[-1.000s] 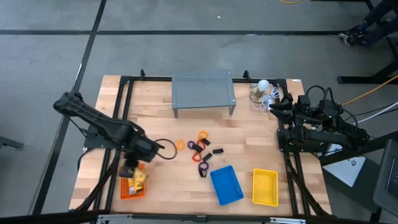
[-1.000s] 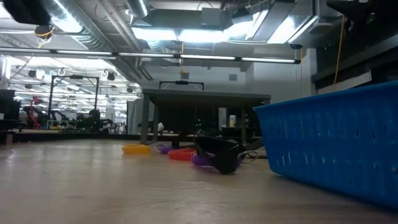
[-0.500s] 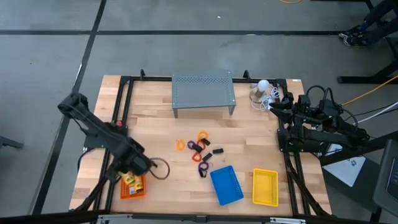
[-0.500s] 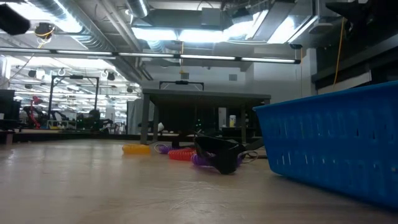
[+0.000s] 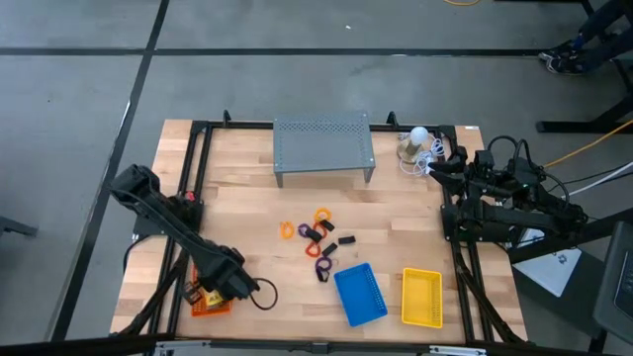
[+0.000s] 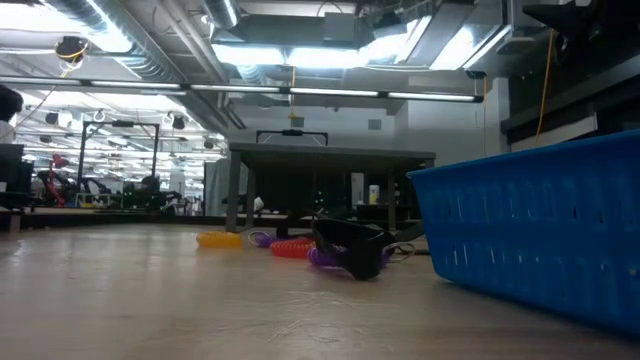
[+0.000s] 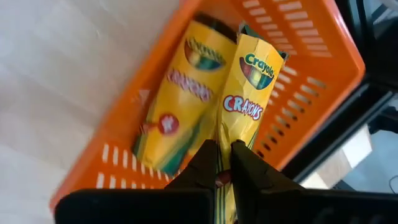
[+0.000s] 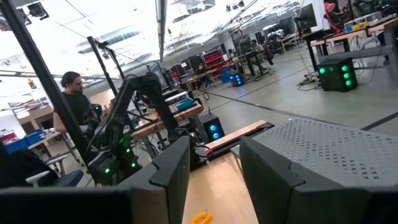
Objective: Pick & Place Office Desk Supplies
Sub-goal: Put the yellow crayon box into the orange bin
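An orange basket [image 5: 204, 306] stands at the table's near left with one yellow crayon packet [image 7: 180, 106] lying in it. My left gripper [image 5: 226, 281] is just above that basket, pointing steeply down and shut on a second yellow crayon packet [image 7: 249, 93]. Loose orange and purple loops and black clips [image 5: 318, 239] lie at mid-table and also show in the low view [image 6: 340, 250]. My right gripper [image 8: 214, 180] waits open at the table's right edge, with nothing between its fingers. My left gripper pinches the second packet's end nearest the fingers [image 7: 227, 140] between its two fingers [image 7: 205, 163]. The fingers come steeply from above and lie along the packet. The packet reaches down from them into the orange basket, beside the lying packet. I cannot tell whether its far end rests there.
A blue basket [image 5: 360, 294] and a yellow basket [image 5: 421, 297] stand at the near edge, right of centre. A grey perforated shelf [image 5: 323, 146] and a white bulb with cord [image 5: 419, 136] are at the far edge. A black frame rail [image 5: 188, 198] runs along the left side.
My left gripper has gone toward the table's near edge and down over the orange basket, rolling its wrist, and has stayed shut on the crayon packet. The packet has come down with it into the basket.
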